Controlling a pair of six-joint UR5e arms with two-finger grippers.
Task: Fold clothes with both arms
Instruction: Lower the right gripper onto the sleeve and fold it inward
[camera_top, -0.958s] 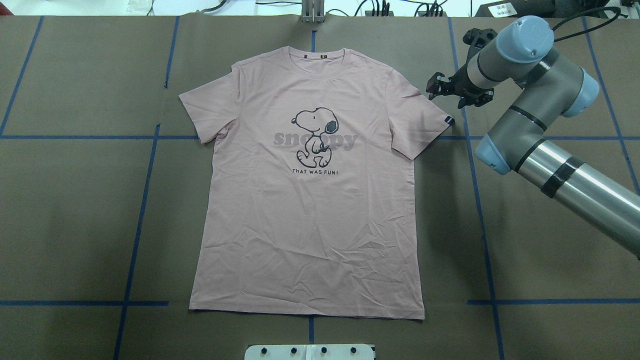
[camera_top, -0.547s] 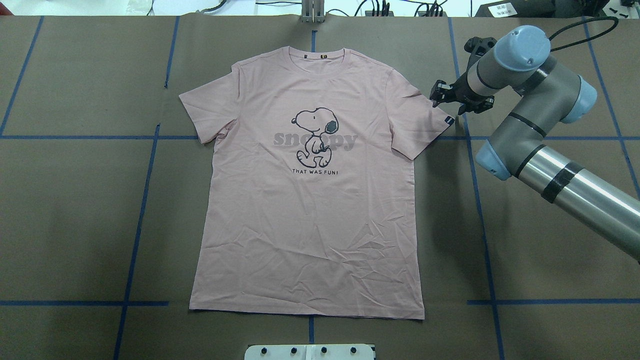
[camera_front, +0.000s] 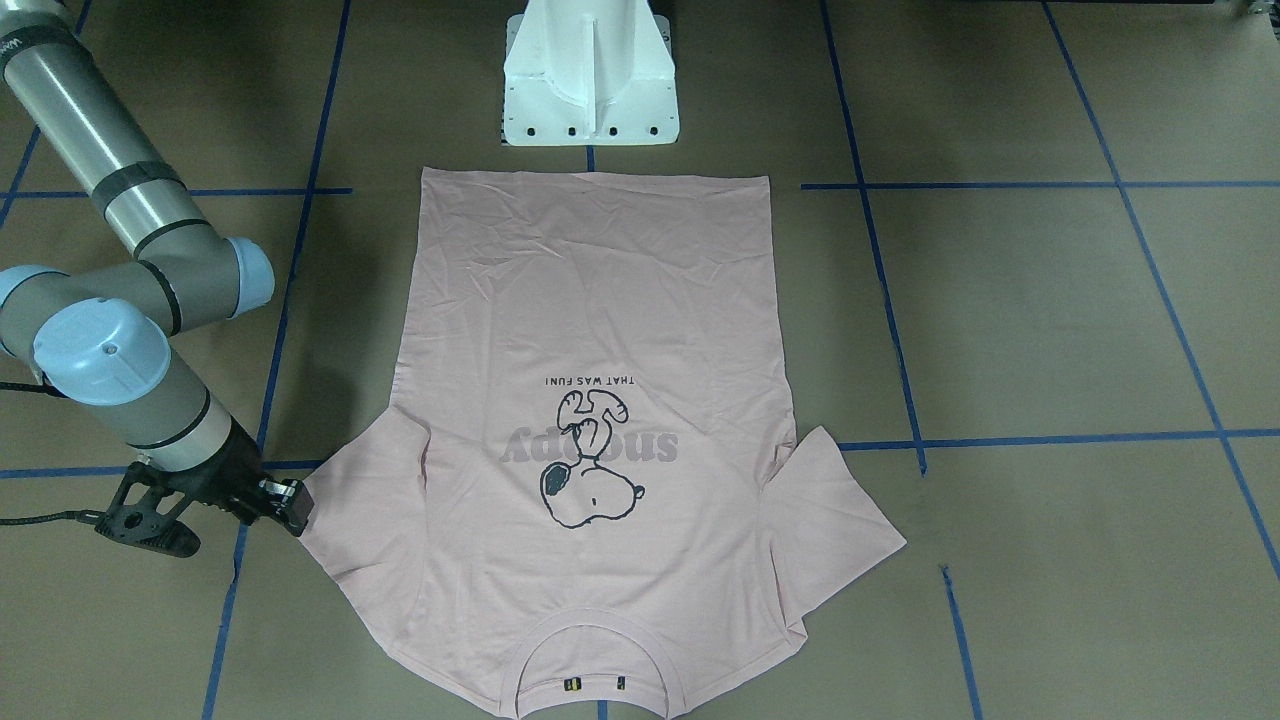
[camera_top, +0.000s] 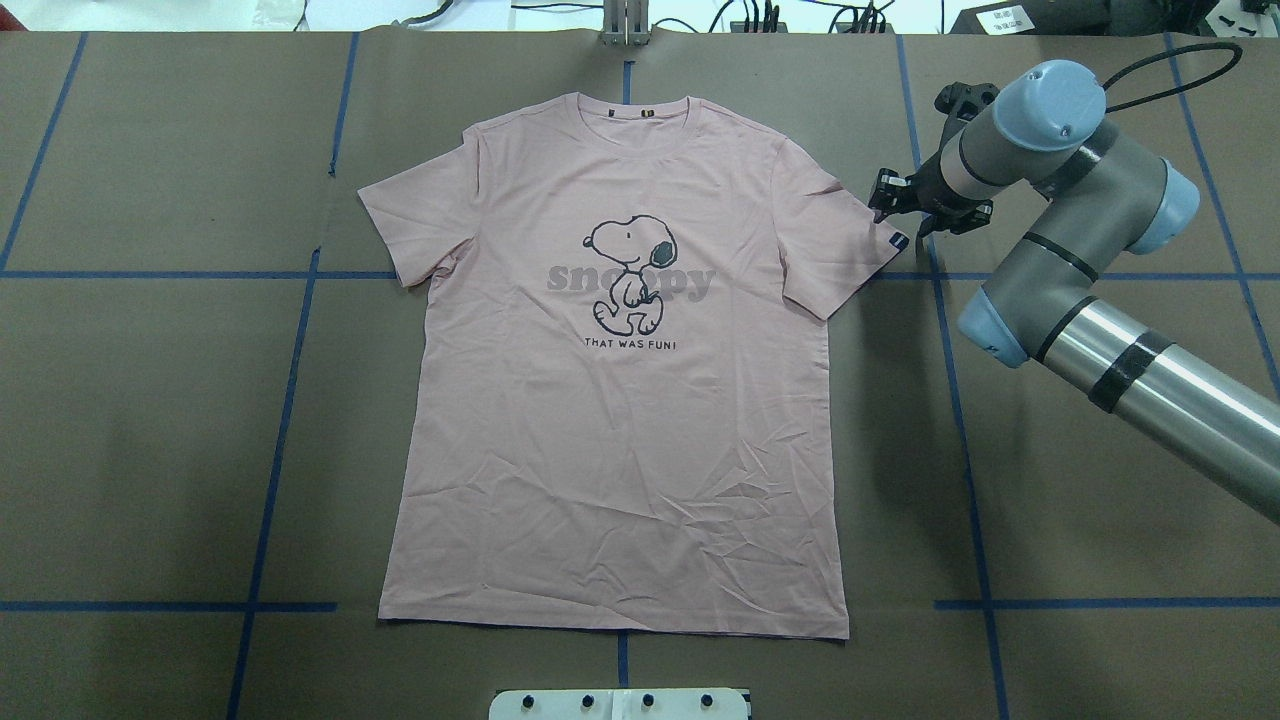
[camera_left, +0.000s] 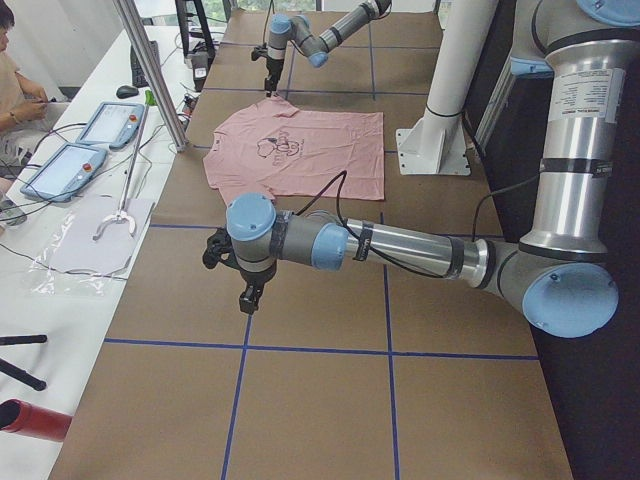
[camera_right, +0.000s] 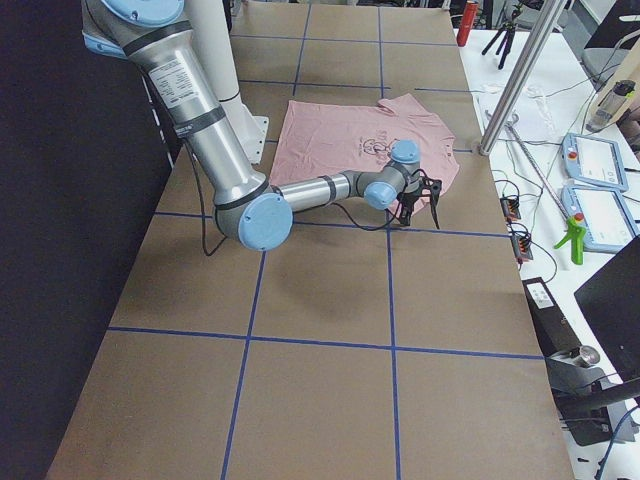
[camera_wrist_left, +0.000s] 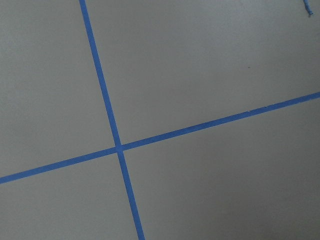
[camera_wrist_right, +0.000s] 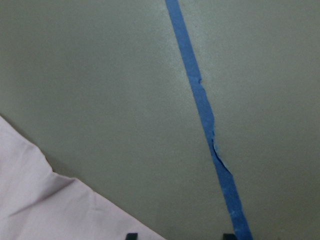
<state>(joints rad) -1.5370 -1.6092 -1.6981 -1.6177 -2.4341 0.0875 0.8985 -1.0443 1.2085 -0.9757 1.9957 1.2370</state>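
Shirt (camera_top: 620, 420) flat on table (camera_top: 150, 450), print up.
Right claw (camera_top: 898, 208) apart at sleeve (camera_top: 835, 235) edge, upper right; left claw (camera_left: 248, 297): cannot tell.

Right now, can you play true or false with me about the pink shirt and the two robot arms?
1. The T-shirt lies spread flat with the dog picture facing up. True.
2. The right tool is over the middle of the shirt. False: it is at the shirt's edge, by the small black tag on one sleeve.
3. The left tool is touching the shirt. False: it hangs over bare table, well away from the shirt.
4. The left wrist camera shows two blue tape lines crossing, and no shirt. True.
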